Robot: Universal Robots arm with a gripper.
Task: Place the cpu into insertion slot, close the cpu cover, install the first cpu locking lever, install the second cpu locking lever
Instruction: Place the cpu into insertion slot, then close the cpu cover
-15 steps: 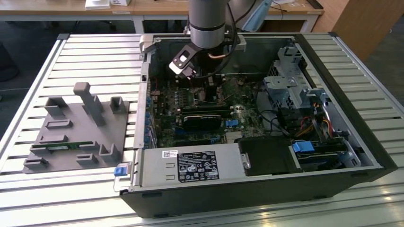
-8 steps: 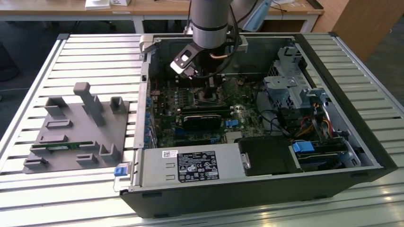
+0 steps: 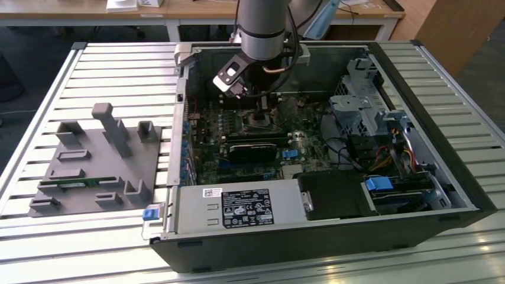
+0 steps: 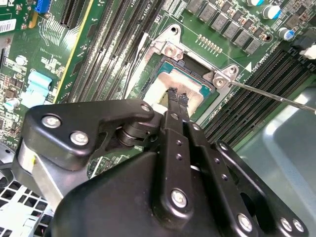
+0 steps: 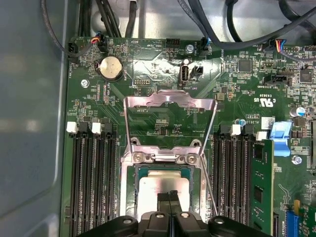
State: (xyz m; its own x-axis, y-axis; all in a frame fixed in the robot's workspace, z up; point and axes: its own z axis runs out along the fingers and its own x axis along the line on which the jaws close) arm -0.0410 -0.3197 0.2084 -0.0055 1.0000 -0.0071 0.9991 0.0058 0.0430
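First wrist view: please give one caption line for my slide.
Shut gripper poised at the cpu lying in the insertion slot, with the cpu cover open.

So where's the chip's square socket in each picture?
Exterior view: the insertion slot, a small dark square on the motherboard, under the arm.
Second wrist view: just past the tips of the gripper, with the cpu in it.
First wrist view: at the hinge end of the open cpu cover.
Shared landmark: the gripper, poised over it.
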